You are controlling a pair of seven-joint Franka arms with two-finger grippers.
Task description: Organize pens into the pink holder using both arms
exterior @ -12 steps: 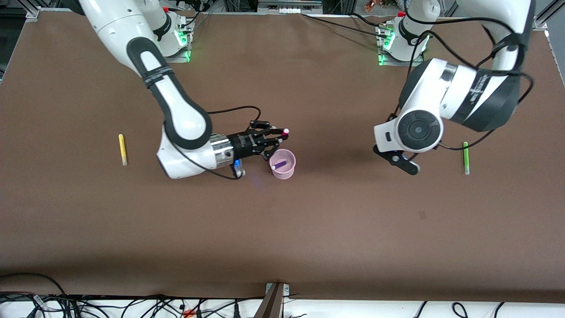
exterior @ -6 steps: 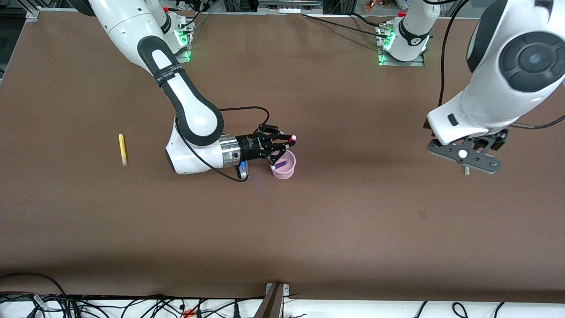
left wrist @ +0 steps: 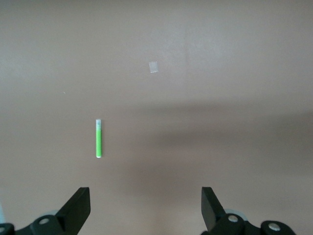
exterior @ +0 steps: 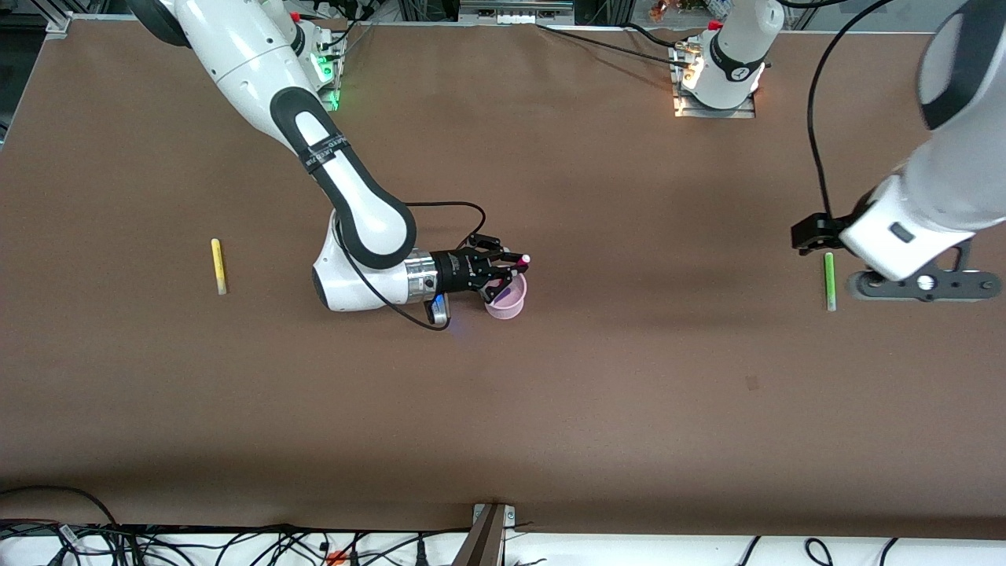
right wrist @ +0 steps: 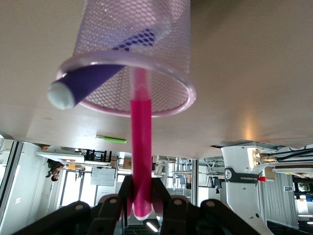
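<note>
The right gripper (exterior: pixel 511 267) is positioned over the rim of the pink holder (exterior: pixel 507 303), which stands near the middle of the table (exterior: pixel 503 409). Its jaws are clamped on the pale-tipped end of the magenta-pink pen (right wrist: pixel 141 147); in the right wrist view the other end of this pen reaches past the rim into the mesh cup (right wrist: pixel 132 58). The dark purple pen (right wrist: pixel 93 78) is already in the holder, leaning against the rim with its pale tip projecting outside.

The left gripper (left wrist: pixel 146 215) hangs above the table at the left arm's end, jaws spread wide and holding nothing. The bright green pen (exterior: pixel 828 281) lies flat on the table below it (in the left wrist view (left wrist: pixel 99 139) it lies well ahead of the fingertips, nearer to one finger's side).

The yellow pen (exterior: pixel 218 266) lies flat toward the right arm's end of the table, well apart from the holder
</note>
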